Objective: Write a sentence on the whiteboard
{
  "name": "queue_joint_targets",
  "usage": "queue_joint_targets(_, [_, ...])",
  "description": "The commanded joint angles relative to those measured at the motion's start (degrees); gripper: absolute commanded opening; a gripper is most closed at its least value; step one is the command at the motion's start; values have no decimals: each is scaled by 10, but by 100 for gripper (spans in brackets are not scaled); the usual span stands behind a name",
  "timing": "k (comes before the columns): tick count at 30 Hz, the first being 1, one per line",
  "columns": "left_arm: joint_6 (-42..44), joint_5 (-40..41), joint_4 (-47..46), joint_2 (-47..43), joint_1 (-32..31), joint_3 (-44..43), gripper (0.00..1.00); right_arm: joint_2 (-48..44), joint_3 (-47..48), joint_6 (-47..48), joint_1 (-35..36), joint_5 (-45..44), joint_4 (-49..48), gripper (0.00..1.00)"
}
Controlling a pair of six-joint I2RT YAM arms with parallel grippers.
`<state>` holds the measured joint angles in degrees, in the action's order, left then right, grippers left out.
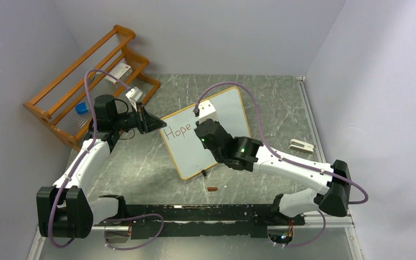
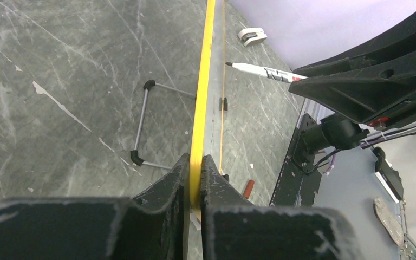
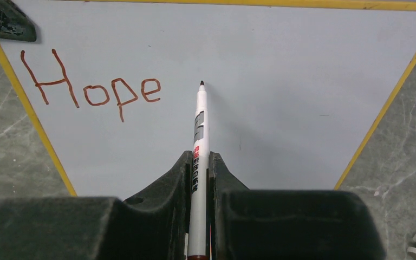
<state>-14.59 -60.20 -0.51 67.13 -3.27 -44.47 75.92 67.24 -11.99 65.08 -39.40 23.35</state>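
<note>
The whiteboard (image 1: 190, 156) stands propped and tilted on the table (image 1: 281, 108), at centre frame in the top view, its yellow-wood rim running diagonally. The sentence (image 3: 95, 89) reads "Hope" in red-brown strokes, at the board's upper left in the right wrist view.

The left gripper (image 2: 195, 162) is clamped on the board's rim, one finger on each face; in the top view it meets the board's left corner, just beside the written word.

The right gripper (image 3: 199, 157) is closed on a white marker (image 3: 199, 135), which points up the frame towards the board. The dark tip sits just right of the final "e", on about the same line. The left wrist view shows the tip very near the writing face, but contact cannot be confirmed.

On the table below the board's lower edge lies a small red cap (image 1: 212, 189). A white eraser (image 1: 301, 144) lies well apart at right. A wooden rack (image 1: 86, 81) stands at upper left.
</note>
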Motion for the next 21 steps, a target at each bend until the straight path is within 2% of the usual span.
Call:
queue_joint_targets(1, [34, 21, 48, 17, -8, 8, 5, 9, 4, 10, -6, -7, -23, 0])
queue_joint_targets(21, [34, 20, 47, 18, -8, 8, 5, 14, 14, 25, -14, -20, -47, 0])
